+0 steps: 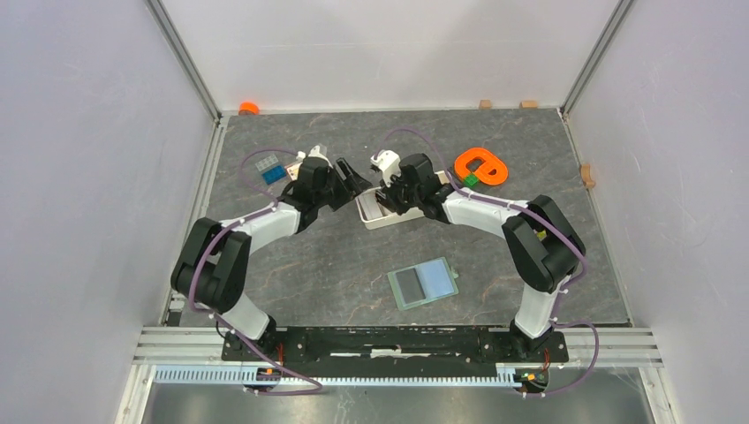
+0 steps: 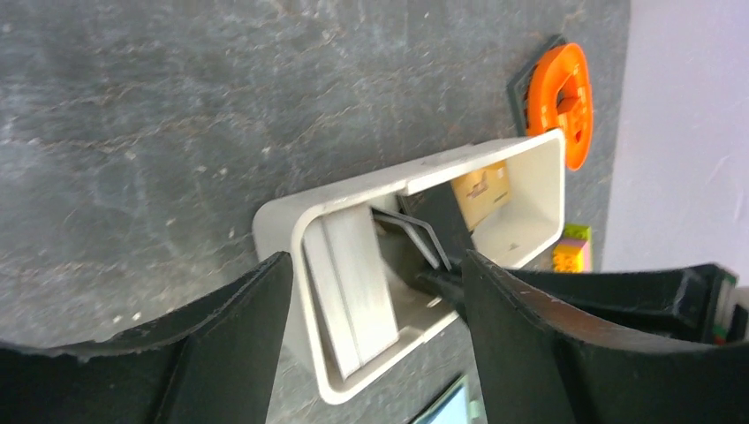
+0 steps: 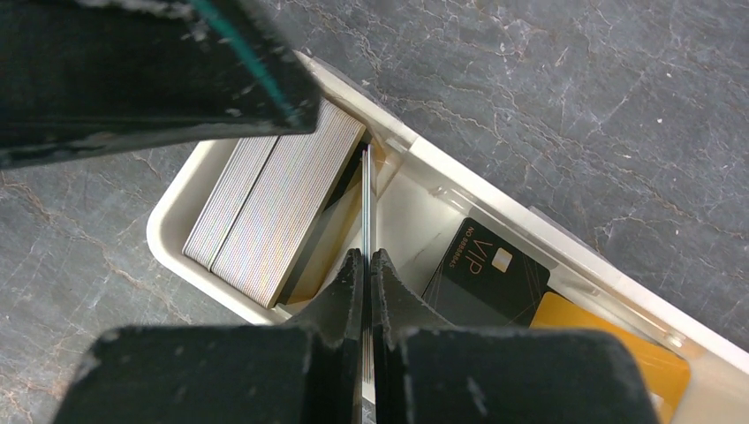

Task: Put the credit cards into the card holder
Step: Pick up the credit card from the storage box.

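Note:
A white tray [image 3: 459,181] holds the credit cards: a pale stack on edge [image 3: 265,212], a black VIP card [image 3: 481,265] and an orange one [image 3: 618,353]. My right gripper [image 3: 366,256] is shut on a thin card [image 3: 364,199] seen edge-on, standing in the tray [image 1: 371,221]. My left gripper [image 2: 375,291] is open, its fingers [image 2: 238,344] in the air near the tray's left end [image 2: 283,221], not around it. The card holder [image 1: 440,278] lies open nearer the arms' bases, pale blue inside, with a dark card [image 1: 407,284] on its left half.
An orange ring-shaped piece [image 1: 480,166] with a green brick [image 1: 471,180] lies right of the tray. Blue bricks [image 1: 269,168] sit to the left. Small wooden blocks [image 1: 485,103] and an orange bit [image 1: 248,108] line the back edge. Walls close three sides.

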Motion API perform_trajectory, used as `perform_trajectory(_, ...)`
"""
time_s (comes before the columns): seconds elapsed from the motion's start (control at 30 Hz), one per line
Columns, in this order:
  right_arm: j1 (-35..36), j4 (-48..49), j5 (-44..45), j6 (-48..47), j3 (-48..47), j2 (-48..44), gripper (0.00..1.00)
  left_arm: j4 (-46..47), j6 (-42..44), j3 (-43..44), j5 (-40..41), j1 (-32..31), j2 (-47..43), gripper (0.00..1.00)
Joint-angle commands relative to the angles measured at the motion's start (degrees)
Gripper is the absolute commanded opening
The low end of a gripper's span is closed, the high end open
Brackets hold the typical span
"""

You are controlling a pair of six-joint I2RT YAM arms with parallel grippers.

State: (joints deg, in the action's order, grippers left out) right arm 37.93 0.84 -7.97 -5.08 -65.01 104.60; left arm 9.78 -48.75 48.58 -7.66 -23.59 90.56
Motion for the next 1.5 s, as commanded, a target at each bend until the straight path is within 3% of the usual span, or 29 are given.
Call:
perform_trajectory(0.0, 0.6, 2.9, -1.7, -1.9, 0.0, -2.7, 0.00, 9.5, -5.5, 3.4, -0.6, 0.1, 1.4, 0.76)
perform_trajectory(0.17, 1.0, 2.5, -1.0, -3.2, -0.3, -2.3, 0.00, 9.1, -4.2, 4.0, 1.0, -0.6, 1.1, 0.70)
perform_trajectory(0.37, 1.5, 1.8, 0.5, -4.0, -0.7, -2.1, 0.00, 8.9, -5.1, 5.7, -2.3, -1.7, 5.0, 0.60)
perform_trajectory(0.8, 2.0, 1.0, 1.7, -5.5, -0.8, -1.5, 0.00, 4.4, -3.3, 8.1, 0.7, -5.1, 7.7, 0.60)
perform_trajectory(1.1, 2.0, 0.7, 2.2, -5.8, -0.8, -2.0, 0.00, 3.4, -2.7, 9.2, 0.1, -6.0, 8.9, 0.55)
perform_trajectory(1.47, 2.0, 0.5, 2.3, -6.2, -1.2, -1.6, 0.00, 2.2, -1.4, 8.7, 1.4, -6.6, 8.4, 0.39)
